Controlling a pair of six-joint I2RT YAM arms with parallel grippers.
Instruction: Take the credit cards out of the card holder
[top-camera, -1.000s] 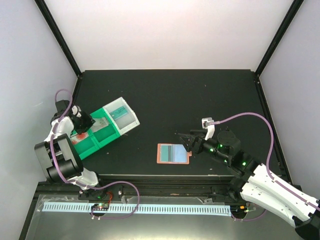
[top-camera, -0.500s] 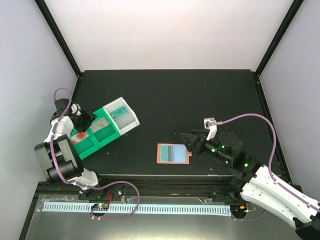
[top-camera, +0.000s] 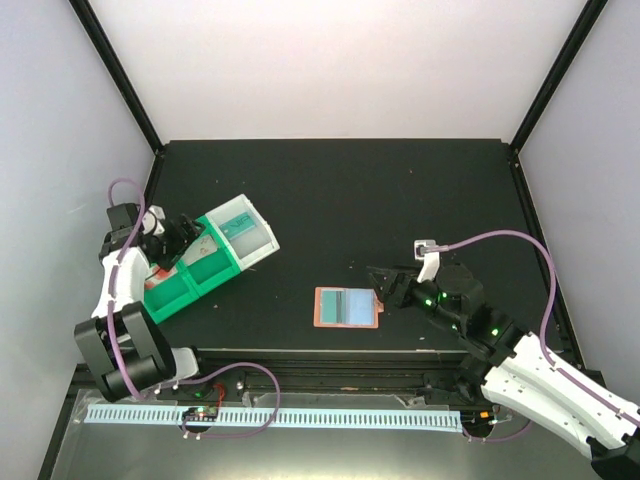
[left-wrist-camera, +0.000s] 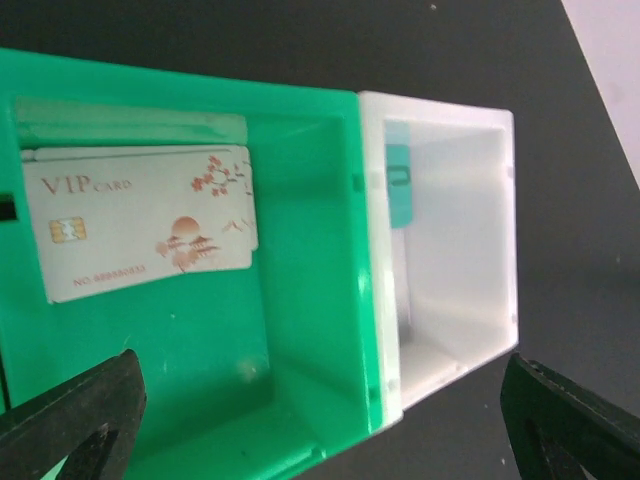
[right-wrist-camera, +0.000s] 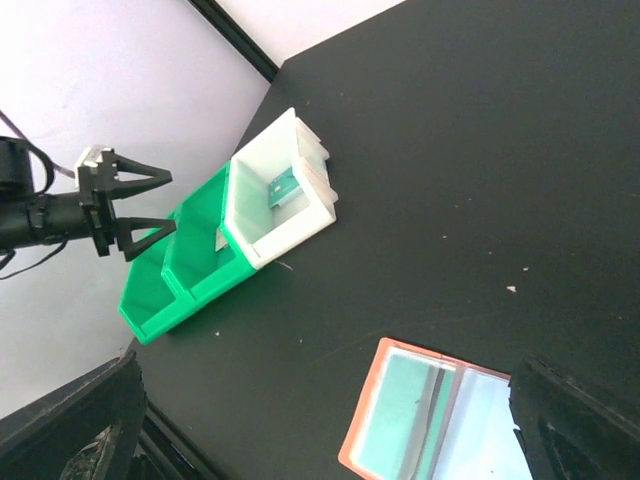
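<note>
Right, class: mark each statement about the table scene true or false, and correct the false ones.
1. The card holder lies open on the table. True.
2. A white VIP card lies in a green compartment of the tray. True.
3. The left gripper is shut on a card. False: it is open and holds nothing.
4. The tray's white compartment has nothing in it. False: a teal card is inside.
5. The right gripper is open near the card holder. True.
</note>
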